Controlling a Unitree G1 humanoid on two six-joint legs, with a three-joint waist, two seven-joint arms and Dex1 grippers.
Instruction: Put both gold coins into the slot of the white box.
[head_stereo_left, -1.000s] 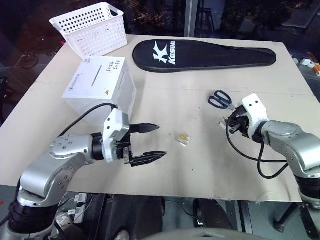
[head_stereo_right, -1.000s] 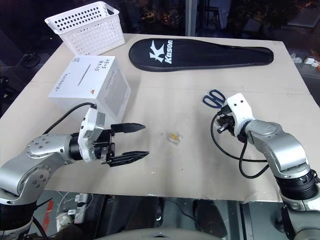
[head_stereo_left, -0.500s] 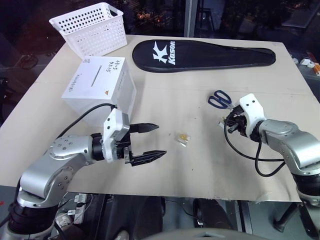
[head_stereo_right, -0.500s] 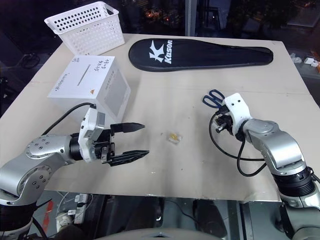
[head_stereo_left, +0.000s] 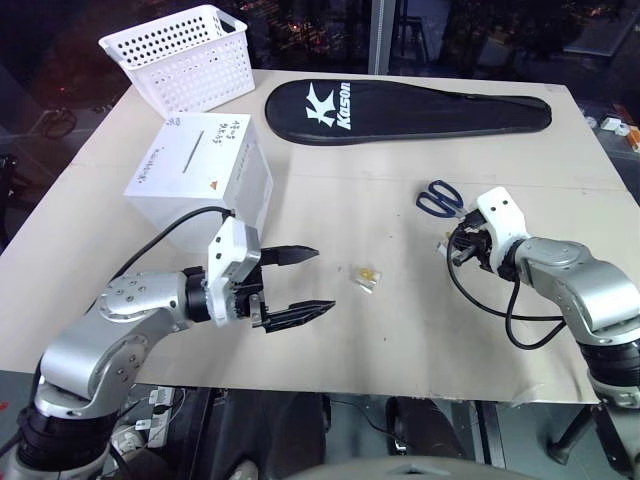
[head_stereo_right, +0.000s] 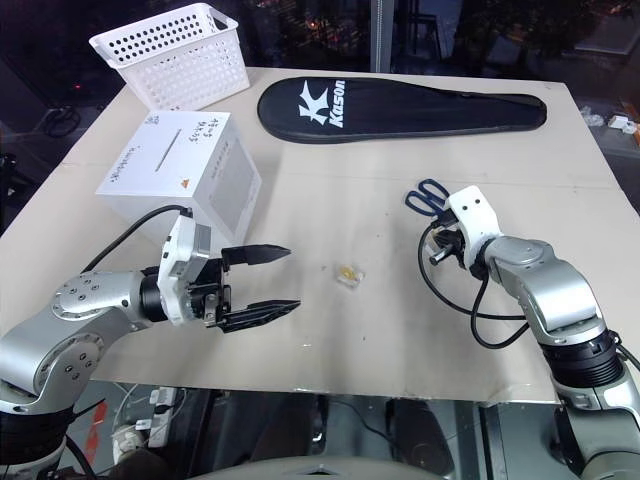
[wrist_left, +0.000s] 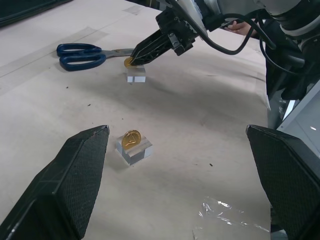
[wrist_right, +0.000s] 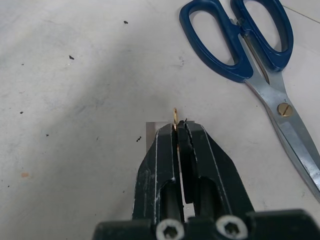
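The step in hand is the pickup of the first coin: the right gripper (wrist_right: 178, 131), near the table's (head_stereo_left: 400, 200) right edge, has its fingers pressed together on the edge of one gold coin (wrist_left: 129, 62), which stands upright in a small clear holder (wrist_left: 136, 75) just beside the blue scissors (head_stereo_left: 438, 198). Whether the coin has left the holder is hard to judge; it seems to sit at the slot's mouth. Next, I judge, comes a straight lift clear of the holder, then a carry to mid-table, to hand the coin over to the open left gripper. The second gold coin (wrist_left: 131, 139) stands in its own clear holder (wrist_left: 134, 150) mid-table toward the front edge. The left gripper (head_stereo_left: 305, 282) hovers near it, fingers spread wide and empty. The white basket (head_stereo_left: 180, 55) at the far left corner looks empty.
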